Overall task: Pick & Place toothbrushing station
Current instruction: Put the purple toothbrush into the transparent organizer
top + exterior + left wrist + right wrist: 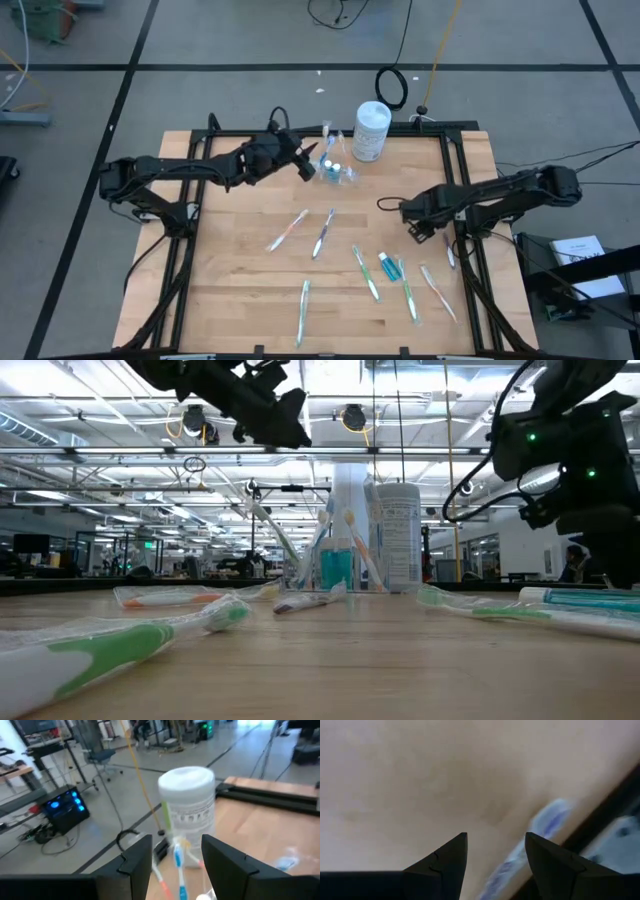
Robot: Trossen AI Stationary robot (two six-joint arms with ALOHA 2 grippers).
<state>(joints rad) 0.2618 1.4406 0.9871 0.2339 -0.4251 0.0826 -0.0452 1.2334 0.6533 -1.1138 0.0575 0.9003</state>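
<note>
1. The left gripper [307, 163] hangs above the back of the light wooden worktop [240, 275], its two dark fingers [131, 865] spread apart with nothing clamped between them.
2. Just beyond its fingertips stands the small clear plastic cup [334, 170], which holds upright slim toothbrushes with white and blue handles [178, 865] and two small blue tubes [336, 568].
3. Right behind the cup stands a taller white cylindrical canister with a printed label [370, 131], near the worktop's back edge.
4. The right gripper [408, 214] is low over the right side of the worktop, fingers apart and empty; in its wrist view a wrapped toothbrush with purple markings [540, 827] lies just ahead, beside the dark frame rail [465, 205].
5. Other wrapped toothbrushes lie flat and scattered: an orange-handled one [288, 230] and a grey one [323, 233] at mid-worktop, a green one [303, 311] near the front edge, and further green and teal ones [366, 273] at front right.
6. A third small blue tube [384, 265] lies flat among those front-right brushes, well apart from the cup.
</note>
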